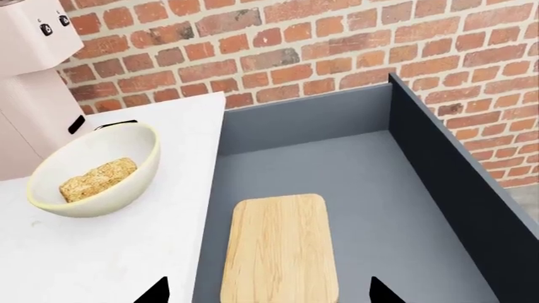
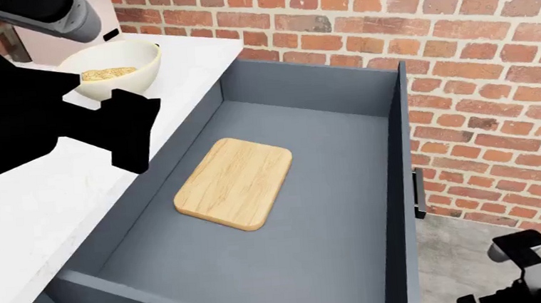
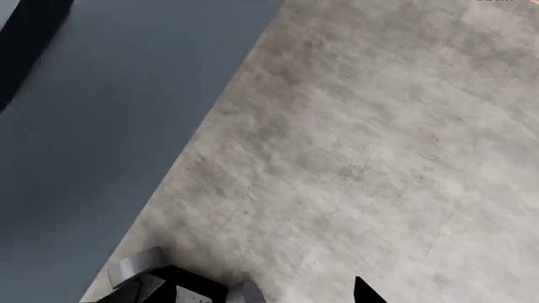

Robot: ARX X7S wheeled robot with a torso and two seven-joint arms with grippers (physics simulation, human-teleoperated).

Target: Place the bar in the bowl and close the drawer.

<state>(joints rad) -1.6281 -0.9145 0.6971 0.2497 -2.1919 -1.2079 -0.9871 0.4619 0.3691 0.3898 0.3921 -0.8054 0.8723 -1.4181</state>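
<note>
The bar (image 1: 98,179) is seen lying inside the bowl (image 1: 126,189), which is set on the white countertop (image 1: 101,252) beside the drawer (image 2: 351,210). The drawer is pulled fully open, and a wooden cutting board (image 2: 235,183) is laid flat on its floor. The left gripper (image 1: 267,291) is held spread and empty above the board. The right gripper (image 3: 299,293) is pointed at the concrete floor (image 3: 379,158); its state cannot be told.

The wide slate-grey drawer (image 2: 349,189) stands pulled out, and open grey floor is left all round the smooth light-wood cutting board (image 2: 235,182) lying flat inside it. Beside the drawer's left wall, bare white countertop (image 2: 36,203) is offered, bounded farther back by the round cream bowl (image 2: 112,69).
</note>
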